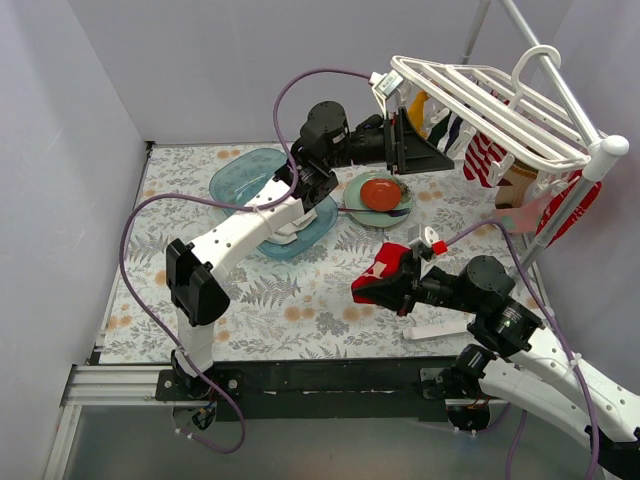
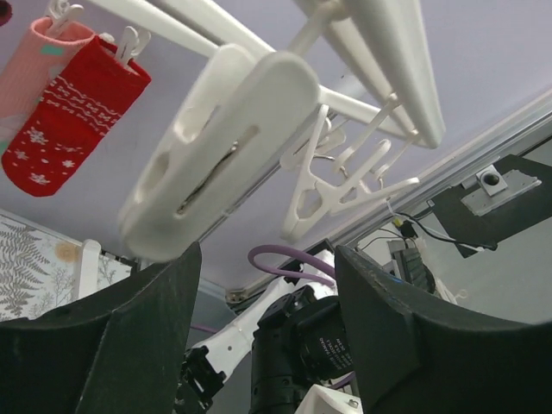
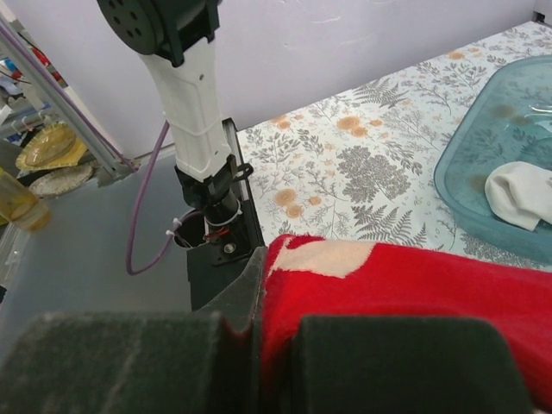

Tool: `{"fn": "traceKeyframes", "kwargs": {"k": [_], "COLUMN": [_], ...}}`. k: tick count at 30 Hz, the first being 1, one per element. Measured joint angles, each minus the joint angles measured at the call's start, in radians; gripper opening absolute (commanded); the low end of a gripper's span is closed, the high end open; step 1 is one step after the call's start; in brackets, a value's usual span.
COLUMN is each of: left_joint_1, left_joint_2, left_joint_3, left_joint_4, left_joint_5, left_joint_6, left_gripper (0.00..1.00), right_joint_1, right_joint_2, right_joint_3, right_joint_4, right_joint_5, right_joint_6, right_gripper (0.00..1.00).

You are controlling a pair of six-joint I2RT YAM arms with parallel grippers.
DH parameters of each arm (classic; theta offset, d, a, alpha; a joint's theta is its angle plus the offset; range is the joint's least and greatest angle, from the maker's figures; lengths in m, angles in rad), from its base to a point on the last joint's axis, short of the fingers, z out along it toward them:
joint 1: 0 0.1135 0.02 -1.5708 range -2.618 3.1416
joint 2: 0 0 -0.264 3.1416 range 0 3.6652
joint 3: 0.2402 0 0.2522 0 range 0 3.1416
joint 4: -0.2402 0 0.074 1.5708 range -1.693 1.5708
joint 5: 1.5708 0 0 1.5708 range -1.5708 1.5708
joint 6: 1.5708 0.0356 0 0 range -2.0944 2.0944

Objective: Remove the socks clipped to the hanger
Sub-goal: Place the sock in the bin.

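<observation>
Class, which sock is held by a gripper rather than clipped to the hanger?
The red sock with a pale patch, clamped in the right gripper over the table; the others hang from the hanger's clips.

Bright, soft, even light from above — faint shadows on the table (image 1: 330, 300). Left wrist view: near white clip (image 2: 216, 147) blurred. Right wrist view: near dark pads (image 3: 112, 362) fuzzy — red sock (image 3: 414, 293) sharper.
</observation>
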Motion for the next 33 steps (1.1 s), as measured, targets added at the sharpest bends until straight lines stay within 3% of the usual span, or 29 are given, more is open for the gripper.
{"fn": "traceKeyframes", "kwargs": {"k": [9, 20, 27, 33], "left_joint_1": [0.013, 0.061, 0.108, 0.193], "left_joint_2": [-0.179, -0.46, -0.583, -0.669], "left_joint_3": [-0.233, -0.496, -0.685, -0.737], "left_joint_4": [-0.044, -0.183, -0.301, -0.406], "left_joint_5": [-0.013, -0.162, -0.314, -0.526], "left_joint_6": [0.083, 0.242, 0.284, 0.288], "left_gripper": [0.67, 0.68, 0.7, 0.72], "right_joint_1": [0.0, 0.0, 0.0, -0.006], "right_joint_2": [0.037, 0.207, 0.449, 0.745], "right_joint_3": [0.0, 0.027, 0.151, 0.331], "right_joint_4": [-0.031, -0.031, -0.026, 0.015], "right_joint_5": [0.058, 0.13, 0.188, 0.234], "right_joint_6": [-0.026, -0.053, -0.077, -0.106], "right_gripper": [0.01, 0.01, 0.01, 0.01]}}
